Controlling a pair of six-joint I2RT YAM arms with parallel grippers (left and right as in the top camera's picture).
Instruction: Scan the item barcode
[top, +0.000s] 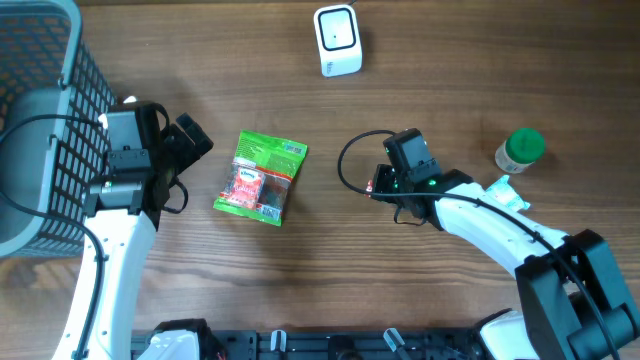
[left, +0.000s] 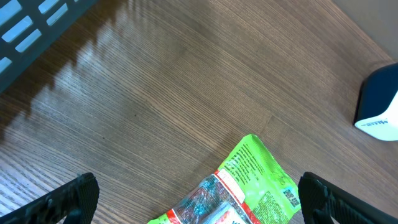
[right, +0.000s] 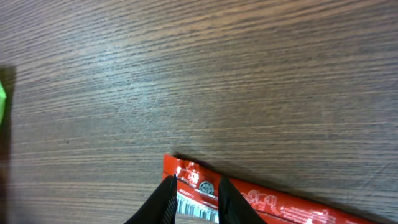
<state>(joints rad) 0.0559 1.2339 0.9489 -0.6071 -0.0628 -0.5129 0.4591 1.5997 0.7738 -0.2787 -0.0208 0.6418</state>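
Red packet (right: 273, 202): lies flat on the wooden bench (top: 450, 80), right of centre, under the right claw. In the right wrist view a white barcode strip shows at its near end.
Right claw (right: 194, 186): fingers stand a narrow gap apart. Their tips sit over the end of the packet, and the barcode strip shows in the gap. Cannot tell whether they pinch the packet or only straddle it.
Scanner (top: 337, 40): white body with a dark face, at the far side of the bench, well apart from the packet.
Green bag (top: 261, 178): flat on the bench between the two arms, left of the packet and apart from it, slightly tilted. It has a clear window with red contents.
Left claw (left: 199, 202): fully spread and holding nothing. It hovers just beside the left edge of the bag, and the left wrist view shows the bag's upper end between the two fingers.
Jar (top: 520, 150): green lid, upright, on the right side of the bench beyond the right arm.
Wrapper (top: 508, 192): white and teal, near the jar, just beside the right arm.
Basket (top: 85, 90): grey mesh, at the far left corner, just beside the left arm.
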